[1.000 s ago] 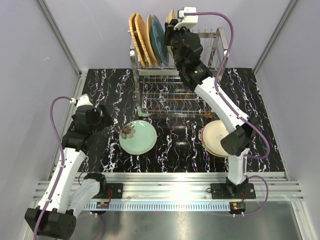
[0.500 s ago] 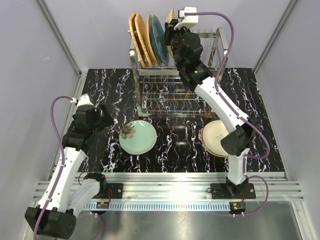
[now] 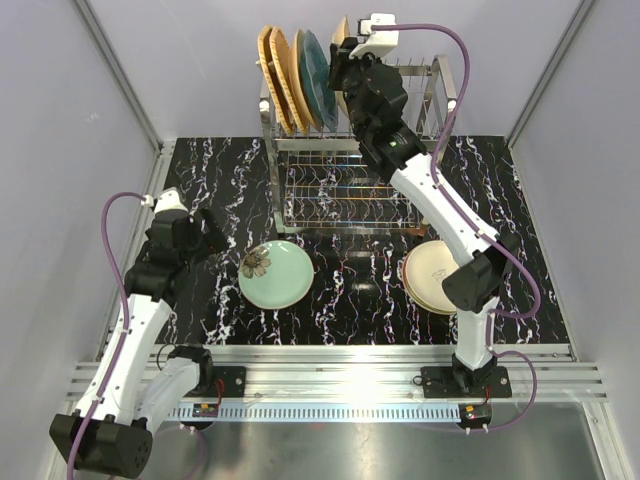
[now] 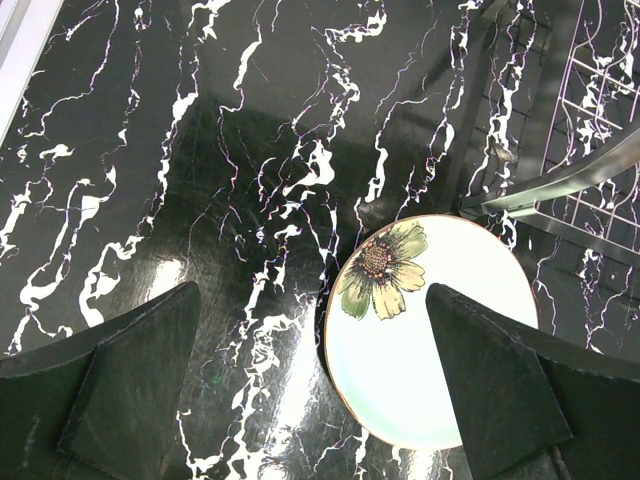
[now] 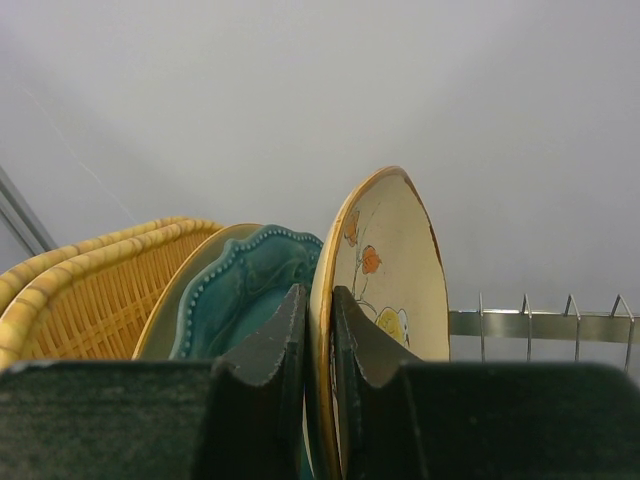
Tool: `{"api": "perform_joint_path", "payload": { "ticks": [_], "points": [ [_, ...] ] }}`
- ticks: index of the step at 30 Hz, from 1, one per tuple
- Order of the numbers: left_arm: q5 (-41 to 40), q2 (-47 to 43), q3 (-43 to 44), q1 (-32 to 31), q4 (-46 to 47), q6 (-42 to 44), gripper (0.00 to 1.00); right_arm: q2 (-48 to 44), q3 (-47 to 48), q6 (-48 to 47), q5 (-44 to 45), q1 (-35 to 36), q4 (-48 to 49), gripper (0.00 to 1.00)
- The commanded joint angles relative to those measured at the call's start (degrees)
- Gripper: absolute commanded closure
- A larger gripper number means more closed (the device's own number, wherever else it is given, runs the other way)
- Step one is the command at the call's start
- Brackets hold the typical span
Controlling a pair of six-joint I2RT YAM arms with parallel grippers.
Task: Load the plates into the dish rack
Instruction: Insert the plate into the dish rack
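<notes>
The steel wire dish rack (image 3: 430,95) stands at the back. On its top tier stand two orange woven plates (image 3: 272,62), a tan-rimmed plate and a teal plate (image 3: 318,72). My right gripper (image 3: 343,60) is shut on the rim of a cream bird-and-branch plate (image 5: 395,260), held upright beside the teal plate (image 5: 240,290). A pale green plate with a flower print (image 3: 275,273) lies flat on the table. My left gripper (image 3: 210,238) is open and empty, hovering just left of it; the plate (image 4: 430,330) shows between its fingers. A stack of cream plates (image 3: 432,272) lies at the right.
The black marbled table (image 3: 340,300) is fenced by grey walls. Free tines (image 5: 560,310) stand to the right of the held plate. The rack's lower grid shelf (image 3: 340,195) and one rack leg (image 4: 560,185) are near the green plate.
The right gripper has stayed still with the cream plate at the rack top. The left arm has barely moved.
</notes>
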Motion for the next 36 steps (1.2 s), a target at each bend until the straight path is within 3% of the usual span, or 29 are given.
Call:
{"api": "perform_joint_path", "payload": {
  "ticks": [1,21,36],
  "points": [
    [0.8,0.1,0.2,0.3,3.3,0.8,0.01,-5.4,2.6,2.2,-4.8,0.0,11.0,1.00],
    [1.7,0.6,0.1,0.4,3.5,0.8,0.01,-5.9,0.0,2.3,-3.9,0.4,12.3,1.00],
    [2.9,1.5,0.2,0.5,3.7,0.8,0.01,-9.1,-9.7,1.3,0.0,0.4,16.5,1.00]
  ]
}}
